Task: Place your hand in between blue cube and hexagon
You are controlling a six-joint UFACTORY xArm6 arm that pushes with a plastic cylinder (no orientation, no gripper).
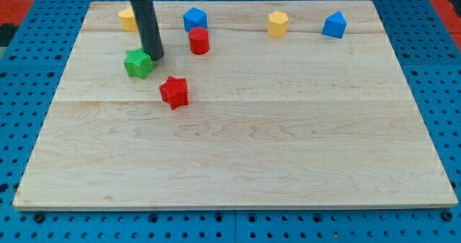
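Observation:
My tip (156, 56) rests on the board at the upper left, touching or nearly touching the upper right side of a green star block (137, 63). A blue block (194, 19) sits near the top edge, up and to the right of the tip. A yellow hexagon block (278, 24) sits further right along the top. A second blue block (334, 24) lies to the right of the hexagon. I cannot tell which blue block is the cube. The tip is left of and below both blue blocks.
A red cylinder (199, 40) stands just below the left blue block. A red star (173, 91) lies below and right of the tip. A yellow block (127, 17) at the top left is partly hidden behind the rod. The wooden board (288, 149) lies on a blue perforated table.

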